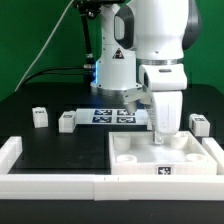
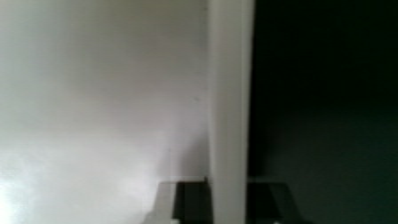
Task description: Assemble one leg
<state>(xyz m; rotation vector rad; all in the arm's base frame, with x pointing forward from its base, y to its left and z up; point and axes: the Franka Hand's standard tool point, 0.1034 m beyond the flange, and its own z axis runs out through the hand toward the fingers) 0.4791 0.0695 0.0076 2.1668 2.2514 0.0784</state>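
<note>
Claw (image 1: 163,138) sits low at the far edge of the large white square panel with corner holes (image 1: 135,158), not on a leg. In the wrist view my two dark fingers (image 2: 185,200) stand either side of that panel's thin white rim, claw (image 2: 228,200) nearly closed around it. The picture is too blurred to say whether I'm actually pinching it or only straddling it.

My read is that I'm squaring this panel up before any leg goes in. To do that well, I keep the fingers level on the rim and slide the panel flat without tipping it. I seat it snug against the white raised border wall (image 1: 50,185) so the holes stay put.

The closest small white plastic cuboid leg with its black-and-white tag (image 1: 200,124) waits just behind the panel, on the exterior view's right. Two more (image 1: 40,117) (image 1: 67,121) stand well apart on the left, past the flat white marker board (image 1: 110,115).

As for pose, my hand points straight down with the wrist vertical. The bulky white forearm towers directly above, leaning in from the back of the black table (image 1: 60,150).
</note>
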